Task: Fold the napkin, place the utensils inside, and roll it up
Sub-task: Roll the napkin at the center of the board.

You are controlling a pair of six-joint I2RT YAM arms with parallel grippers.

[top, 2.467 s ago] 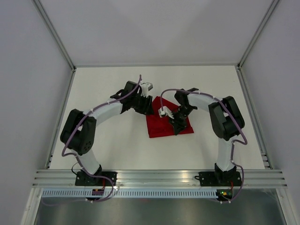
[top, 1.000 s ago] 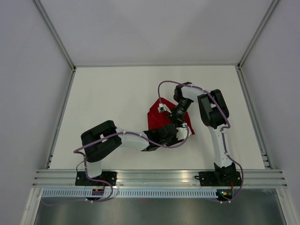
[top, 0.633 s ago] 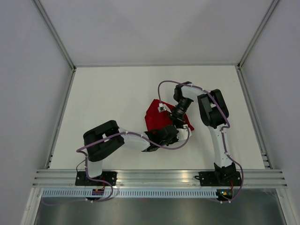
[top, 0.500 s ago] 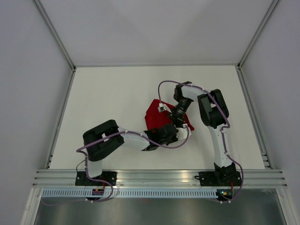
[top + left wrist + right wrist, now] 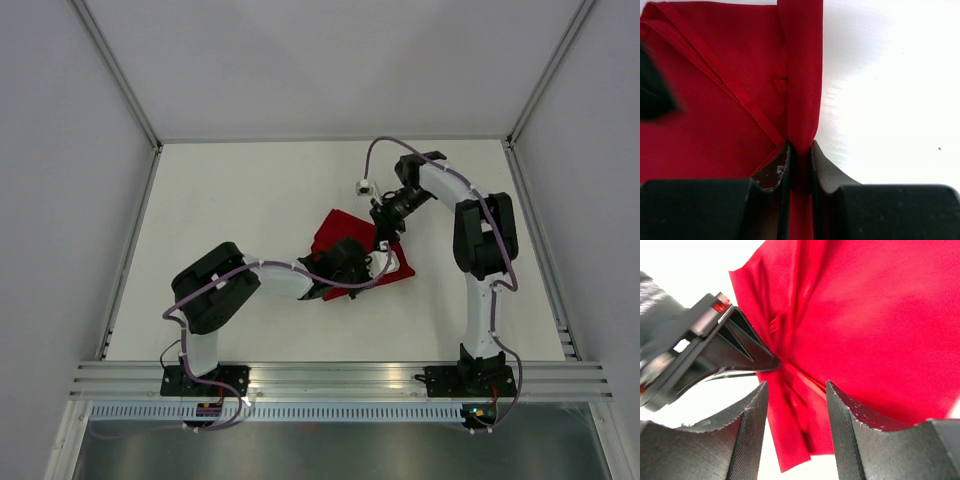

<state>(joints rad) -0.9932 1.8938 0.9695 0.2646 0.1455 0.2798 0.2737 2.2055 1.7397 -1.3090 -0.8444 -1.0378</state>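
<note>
- Two arms reach in over the white worktop [image 5: 230, 200]. Both claws meet at the one red napkin [image 5: 326, 233], right of centre and about midway between the near and far edges.
- Napkin: lies on the worktop, rumpled rather than flat. From overhead, a far-left corner and a near-right corner stick out past the arms, which hide the middle.
- Left claw [image 5: 800, 152]: clamped tight on a raised ridge of the napkin [image 5: 715, 100]. Cloth fills the narrow slit between its jaws. The ridge runs straight away from the claw along the cloth's right edge, with bare worktop just beside it. A hemmed edge crosses the flatter part diagonally toward the pinch.
- Right claw [image 5: 796, 386]: jaws stand apart with nothing pinched between them. Its fingers [image 5: 747, 440] hang over the napkin [image 5: 865, 315]. Cannot tell whether the tips touch the cloth.
- Right wrist view: the left claw [image 5: 767, 361] comes in from the left, its tip buried in gathered folds just ahead of the right claw's gap.
- Overhead: the claws are near each other, with the left claw [image 5: 358, 258] on the near side and the right claw [image 5: 382, 232] on the far-right side.
</note>
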